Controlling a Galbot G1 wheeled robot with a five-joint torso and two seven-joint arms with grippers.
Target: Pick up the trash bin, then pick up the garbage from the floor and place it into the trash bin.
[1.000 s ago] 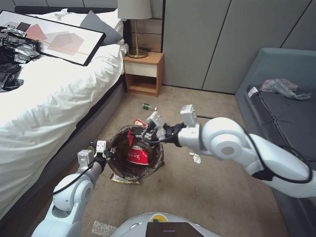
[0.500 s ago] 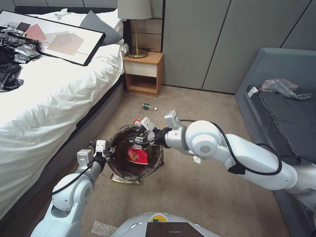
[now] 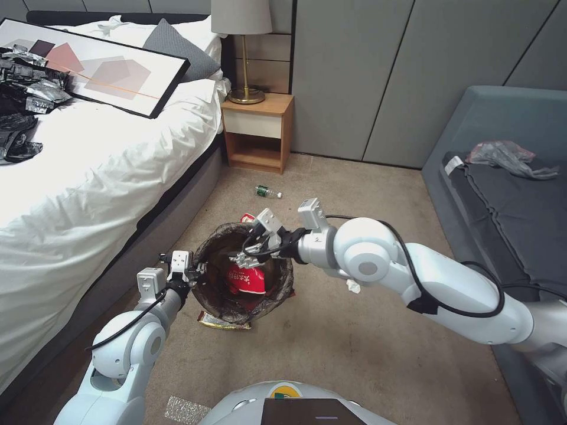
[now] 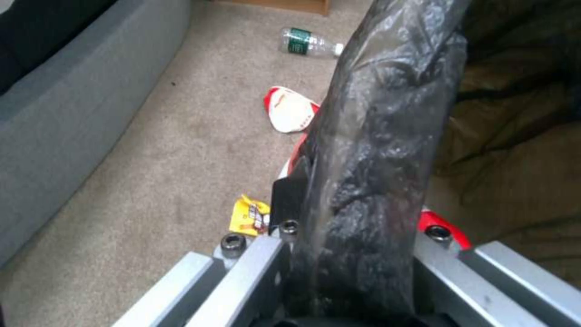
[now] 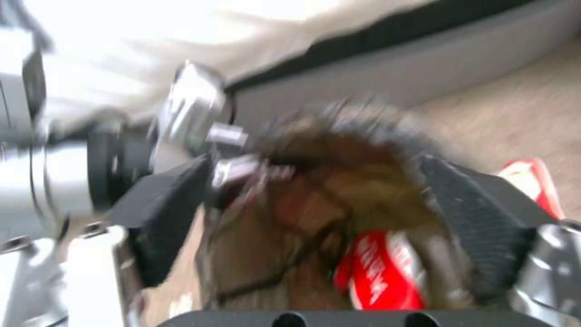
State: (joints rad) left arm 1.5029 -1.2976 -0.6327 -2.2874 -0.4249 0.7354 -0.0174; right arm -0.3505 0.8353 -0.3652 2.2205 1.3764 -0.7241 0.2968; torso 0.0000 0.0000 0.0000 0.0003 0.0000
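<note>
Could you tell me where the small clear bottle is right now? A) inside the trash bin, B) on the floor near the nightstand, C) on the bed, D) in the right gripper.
B: the bottle lies on the carpet in front of the nightstand, beyond the trash bin.

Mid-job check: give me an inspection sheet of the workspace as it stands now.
Surface: beige carpet.
Job's things: bin lined with a dark bag, red cup inside. On the floor: second cup, bottle, yellow wrapper, brown wrapper, tissue.
Clutter: black-and-silver bags and a framed picture on the bed.
Grippers: left tool shut on the bin's rim; right tool open over the bin.
Cables: black cable along the right arm.
Surroundings: nightstand, lamp, grey sofa with a plastic bag.
</note>
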